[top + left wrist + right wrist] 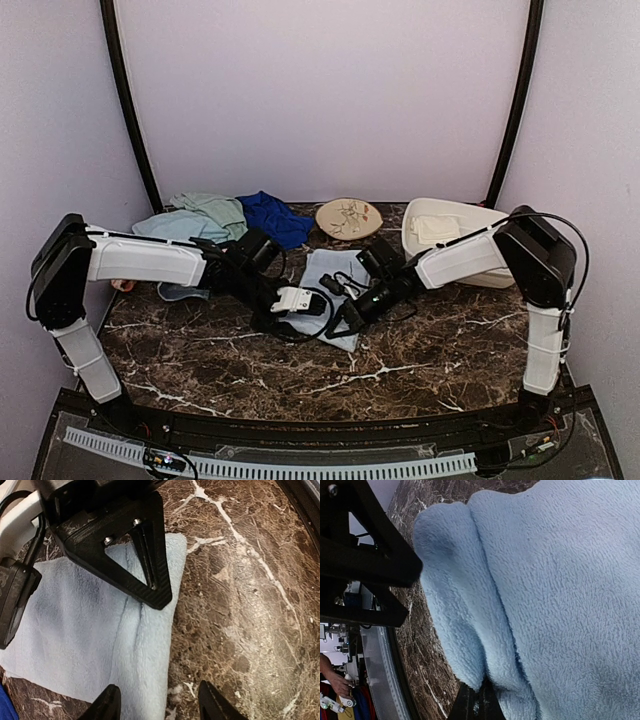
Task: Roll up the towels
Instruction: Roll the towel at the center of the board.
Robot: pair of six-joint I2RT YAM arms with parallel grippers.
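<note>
A light blue towel [322, 275] lies flat on the marble table, its near edge folded over into a thick lip [150, 645]. In the right wrist view my right gripper [477, 702] is shut on that lip of the towel [485, 630]. It shows in the left wrist view as a black triangular finger [147, 560] resting on the cloth. My left gripper [160, 705] is open just beside it. One of its fingertips [107, 705] hangs over the towel and the other over bare marble. More towels, pale green [212, 210], royal blue [272, 218] and light blue [165, 228], are heaped at the back left.
A round beige patterned plate [348, 217] sits at the back centre. A white tub [478, 215] at the back right holds cream cloth [432, 228]. Both arms meet over the table's middle, with cables looping between them.
</note>
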